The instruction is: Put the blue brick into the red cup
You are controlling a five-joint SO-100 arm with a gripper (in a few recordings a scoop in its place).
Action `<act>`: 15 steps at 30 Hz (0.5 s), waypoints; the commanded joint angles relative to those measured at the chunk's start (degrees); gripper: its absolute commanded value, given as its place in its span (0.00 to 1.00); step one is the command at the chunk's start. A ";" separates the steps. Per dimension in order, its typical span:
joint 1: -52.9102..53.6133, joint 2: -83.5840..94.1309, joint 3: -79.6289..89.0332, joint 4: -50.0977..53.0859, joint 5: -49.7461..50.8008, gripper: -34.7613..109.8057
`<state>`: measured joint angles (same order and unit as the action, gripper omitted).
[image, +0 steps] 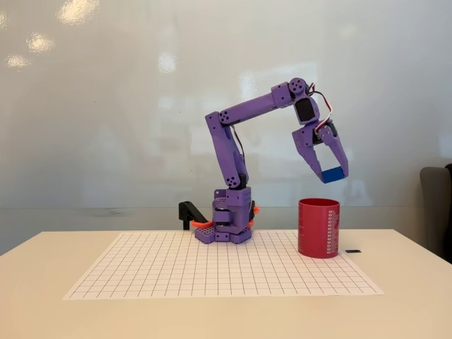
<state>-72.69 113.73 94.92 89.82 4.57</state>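
Note:
The purple arm reaches out to the right, its gripper hanging in the air with the blue brick pinched between its fingertips. The brick hovers a short way above the rim of the red cup, slightly right of the cup's middle. The cup stands upright on the right part of the gridded white mat, columns of small white marks on its side. The gripper is shut on the brick.
The arm's purple base sits at the mat's back edge, with a black and orange clamp to its left. A small dark object lies on the table just right of the cup. A dark chair stands at the right edge.

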 commanded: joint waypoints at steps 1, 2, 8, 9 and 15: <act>-1.58 4.57 2.99 0.79 1.85 0.24; -1.67 4.92 3.69 0.53 1.93 0.24; -2.37 6.50 7.65 1.41 2.72 0.24; -2.20 6.94 8.17 1.14 2.81 0.24; -2.20 6.33 7.82 2.55 3.69 0.24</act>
<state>-74.18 117.60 103.71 91.41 7.21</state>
